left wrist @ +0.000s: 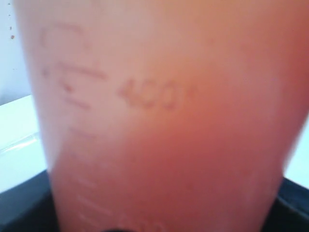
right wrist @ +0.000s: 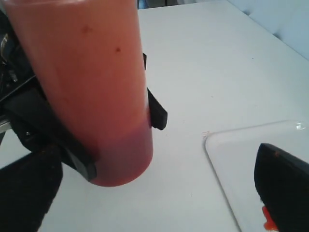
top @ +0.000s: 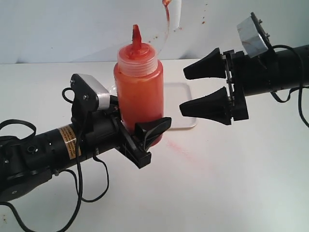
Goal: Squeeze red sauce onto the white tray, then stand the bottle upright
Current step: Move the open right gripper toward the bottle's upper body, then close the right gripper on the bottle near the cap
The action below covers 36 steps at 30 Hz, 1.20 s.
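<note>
Your left hand [top: 145,128] is clamped around the lower part of the bottle [top: 139,92]. The bottle stands straight up, with its pointed tip at the top. It is over the middle of the surface [top: 231,183]. Its bottom does not touch the surface. In the left wrist view the bottle [left wrist: 164,121] fills almost the whole picture, with faint measuring marks on its side.

Your right hand [top: 185,91] is let go and wide open, holding nothing. It hangs just beside the bottle, apart from it, with its two fingers pointing at it. It is in front of the white tray [top: 175,96] and to its right.

The white tray lies flat behind the bottle, toward the far edge of the surface. The bottle and your right hand cover much of it. In the right wrist view a small bright red bit [right wrist: 267,222] peeks out by a finger [right wrist: 285,188] in front of the tray [right wrist: 241,159]. You cannot tell if that is the red sauce.

A pale pink smear [top: 176,145] marks the surface just in front of the tray. Red splashes [top: 168,14] dot the wall behind. Black cables [top: 91,188] loop on the surface under your left arm.
</note>
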Each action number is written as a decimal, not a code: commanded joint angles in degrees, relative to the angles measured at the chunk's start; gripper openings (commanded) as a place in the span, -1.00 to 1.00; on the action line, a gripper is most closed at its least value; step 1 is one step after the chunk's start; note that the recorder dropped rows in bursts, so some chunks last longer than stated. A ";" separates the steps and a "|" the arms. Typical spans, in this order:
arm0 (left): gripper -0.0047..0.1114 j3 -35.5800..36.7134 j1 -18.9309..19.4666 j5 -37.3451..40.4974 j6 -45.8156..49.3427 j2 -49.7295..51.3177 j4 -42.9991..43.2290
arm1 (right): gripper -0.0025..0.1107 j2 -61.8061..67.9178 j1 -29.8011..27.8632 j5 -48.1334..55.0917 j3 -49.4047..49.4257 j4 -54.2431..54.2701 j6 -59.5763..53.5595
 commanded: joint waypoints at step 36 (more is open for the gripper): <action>-0.92 -0.34 0.57 -4.83 0.33 1.39 7.20 | 0.82 -0.53 14.41 -4.21 0.33 8.29 -0.38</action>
